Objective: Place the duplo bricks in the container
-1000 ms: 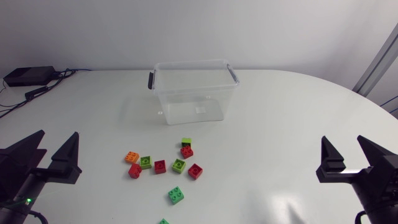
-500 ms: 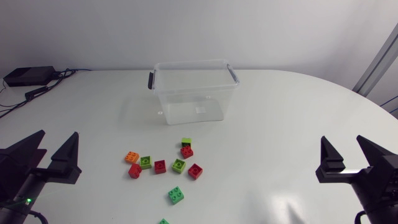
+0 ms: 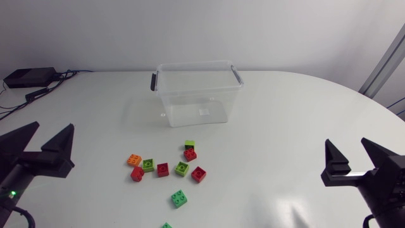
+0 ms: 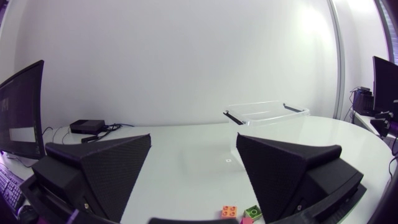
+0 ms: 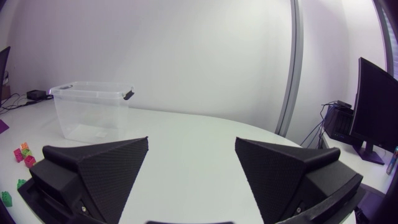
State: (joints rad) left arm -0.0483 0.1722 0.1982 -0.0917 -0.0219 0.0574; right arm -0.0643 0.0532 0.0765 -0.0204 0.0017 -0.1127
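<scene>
Clear plastic container [image 3: 190,104] stands upright at the far middle of the white worktop [image 3: 285,114], lid off, w/ a dark clip handle at each short end. The duplo bricks [image 3: 182,168] all lie on the worktop on the near side of the container, apart from its wall and outside it.

Cluster, head view:
- A lime brick [image 3: 190,145] touching a red brick [image 3: 190,154] is the pair closest to the container.
- In front of them, nearer the arms, is a loose row. The orange brick [image 3: 134,159] is at the left end w/ a lime one just beside it, then reds and limes alternate across to the right.
- The bright green brick [image 3: 180,199] sits alone, nearer the arms.
- One more green brick [image 3: 166,225] is cut off by the view's near edge.

Left gripper [image 3: 52,125] is at the near-left of the worktop, fingers spread wide w/ nothing btwn them, tips pointing to the far side. It's left of the cluster and not touching any brick. In its wrist view the orange and a lime brick show low btwn the fingers, w/ the container farther ahead.

Right gripper [image 3: 346,142] is at the near-right, fingers likewise spread and holding nothing, well apart from bricks and container. In its wrist view the container is ahead, off to the left-finger side.

Small black box [image 3: 28,77] w/ cables sits at the far-left corner.
</scene>
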